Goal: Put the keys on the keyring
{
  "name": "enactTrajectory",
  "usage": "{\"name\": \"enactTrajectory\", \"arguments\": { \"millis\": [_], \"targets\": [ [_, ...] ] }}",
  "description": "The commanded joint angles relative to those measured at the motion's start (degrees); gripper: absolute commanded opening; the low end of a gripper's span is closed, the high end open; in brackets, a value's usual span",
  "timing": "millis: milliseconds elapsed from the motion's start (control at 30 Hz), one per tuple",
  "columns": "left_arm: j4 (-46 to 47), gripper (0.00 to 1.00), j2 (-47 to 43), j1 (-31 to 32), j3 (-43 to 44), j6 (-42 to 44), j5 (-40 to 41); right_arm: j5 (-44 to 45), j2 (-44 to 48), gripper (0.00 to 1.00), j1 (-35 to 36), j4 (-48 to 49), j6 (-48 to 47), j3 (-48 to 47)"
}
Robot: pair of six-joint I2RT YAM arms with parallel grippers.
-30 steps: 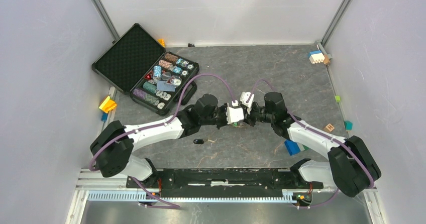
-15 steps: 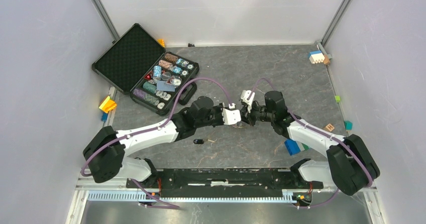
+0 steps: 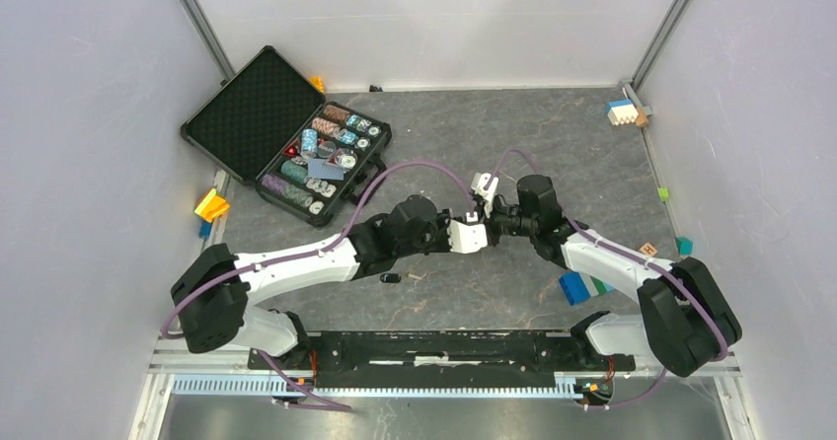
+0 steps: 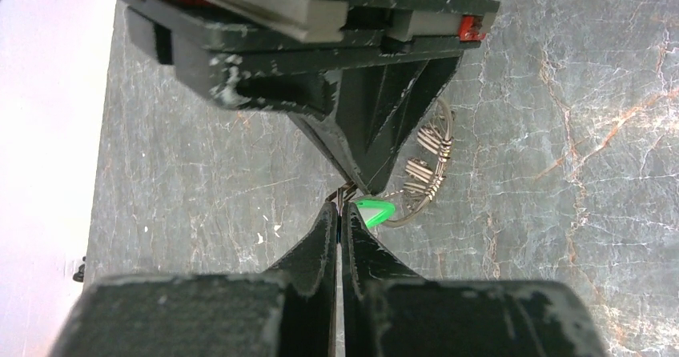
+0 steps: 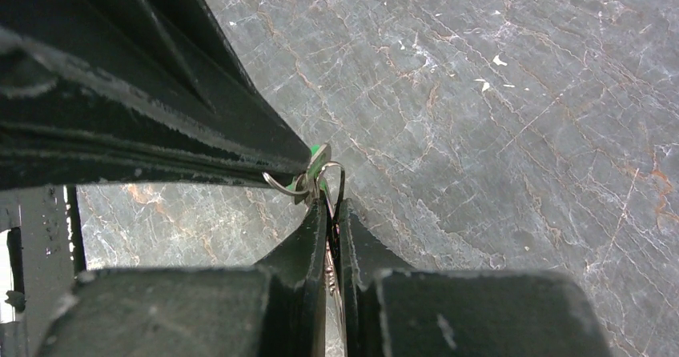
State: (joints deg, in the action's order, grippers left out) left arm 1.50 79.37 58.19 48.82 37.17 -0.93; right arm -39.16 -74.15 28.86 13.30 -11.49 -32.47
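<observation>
Pinching green key [image 4: 375, 211], left claw [image 4: 340, 211] tip-to-tip with right claw [image 5: 330, 210] clamped on keyring [image 4: 424, 169]; black key [image 3: 390, 278] loose nearby.

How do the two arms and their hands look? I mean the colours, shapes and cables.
The left arm and right arm have white links between bulky black joints, and a purple cable loops along each. The left hand and right hand have black, scuffed fingers that taper to thin tips. A white block sits at each wrist.
</observation>
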Motion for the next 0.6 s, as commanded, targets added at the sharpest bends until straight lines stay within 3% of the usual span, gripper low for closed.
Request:
{"name": "enactTrajectory", "arguments": {
  "millis": [0,333,567],
  "targets": [
    [-1.12,0.02,1.55,1.81,2.75,2.08,4.49,-1.89,-0.15,0.00,-0.20,0.90,1.15,-2.61],
    [-3.63,0.02,3.38,3.79,4.11,3.27,12.22,-3.30,-0.41,0.00,-0.29,0.75,1.18,-2.94],
    [-3.79,0.02,3.54,4.14,4.71,3.52,12.57,-4.25,-1.59,0.00,-0.39,0.43,1.37,-3.30]
  ]
}}
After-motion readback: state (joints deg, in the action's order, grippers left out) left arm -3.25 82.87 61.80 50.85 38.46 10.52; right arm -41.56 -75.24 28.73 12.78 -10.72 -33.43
